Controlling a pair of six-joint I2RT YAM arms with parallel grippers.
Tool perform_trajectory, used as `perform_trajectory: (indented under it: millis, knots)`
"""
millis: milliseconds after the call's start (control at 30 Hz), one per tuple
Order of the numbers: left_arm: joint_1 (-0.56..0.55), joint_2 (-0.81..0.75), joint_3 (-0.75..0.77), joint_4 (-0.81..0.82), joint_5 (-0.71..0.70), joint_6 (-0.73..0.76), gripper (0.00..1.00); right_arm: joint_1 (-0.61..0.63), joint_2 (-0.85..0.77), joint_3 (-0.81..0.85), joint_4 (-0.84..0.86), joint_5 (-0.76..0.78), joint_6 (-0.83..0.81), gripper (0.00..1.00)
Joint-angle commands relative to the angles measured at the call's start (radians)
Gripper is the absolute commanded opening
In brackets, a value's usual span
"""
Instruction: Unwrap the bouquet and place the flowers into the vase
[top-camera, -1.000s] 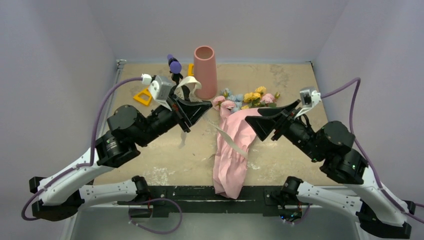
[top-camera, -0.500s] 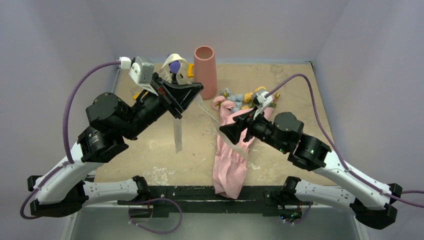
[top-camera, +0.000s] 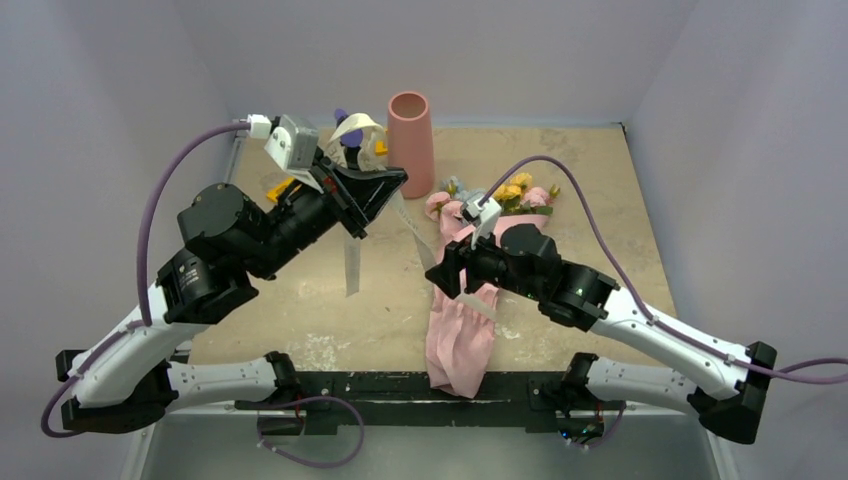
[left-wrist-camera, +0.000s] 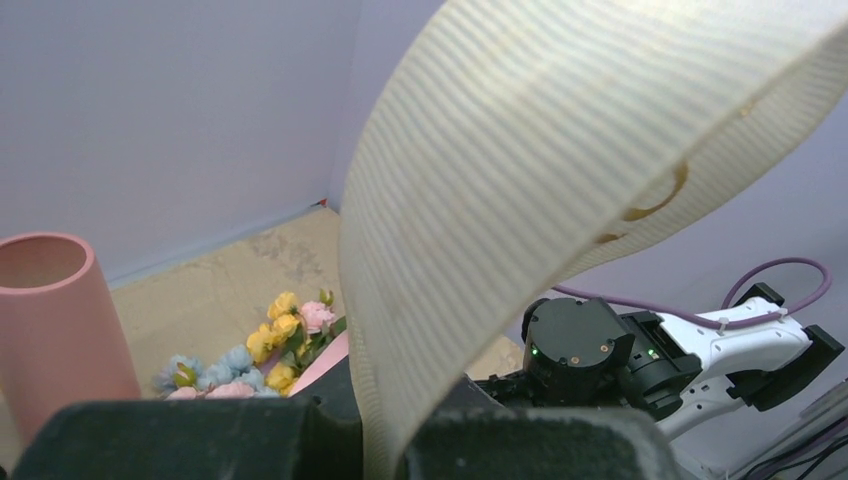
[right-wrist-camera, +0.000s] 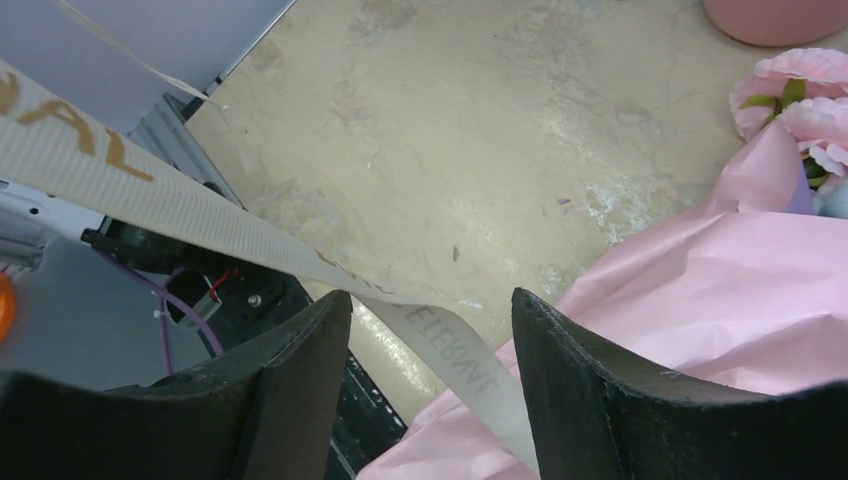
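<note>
The left gripper (top-camera: 396, 183), raised at the upper left-centre of the overhead view, is clenched on the cream ribbon (left-wrist-camera: 520, 200), which trails down to the bouquet (top-camera: 462, 320). The bouquet lies at the centre, its flowers (top-camera: 508, 191) toward the vase (top-camera: 411, 130) at the top. The right gripper (right-wrist-camera: 430, 305) is held well above the pink wrap (right-wrist-camera: 720, 290), its 2 fingers apart, with the ribbon running between them and nothing gripped. To do this well, I would close the right gripper on the ribbon before the left lets go, so the ribbon stays held.
</note>
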Motion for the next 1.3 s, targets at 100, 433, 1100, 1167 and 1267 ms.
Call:
perform_trajectory:
  millis: [100, 433, 1100, 1167, 1267]
  knots:
    - [0.005, -0.024, 0.038, -0.001, -0.014, 0.027, 0.0, 0.003, 0.056, -0.005, 0.075, 0.008, 0.013, 0.65]
    - [0.005, -0.063, 0.022, -0.019, -0.036, 0.033, 0.0, 0.007, 0.084, -0.003, 0.097, 0.097, 0.032, 0.29]
    - [0.005, -0.326, -0.49, 0.004, -0.287, -0.085, 1.0, 0.005, 0.209, 0.993, -0.391, 0.346, -0.198, 0.0]
    - [0.005, -0.347, -0.502, -0.018, -0.314, -0.092, 1.0, 0.006, 0.255, 1.104, -0.433, 0.347, -0.211, 0.0]
    - [0.005, -0.396, -0.524, 0.003, -0.313, -0.076, 0.99, 0.006, 0.303, 1.214, -0.493, 0.323, -0.217, 0.0]
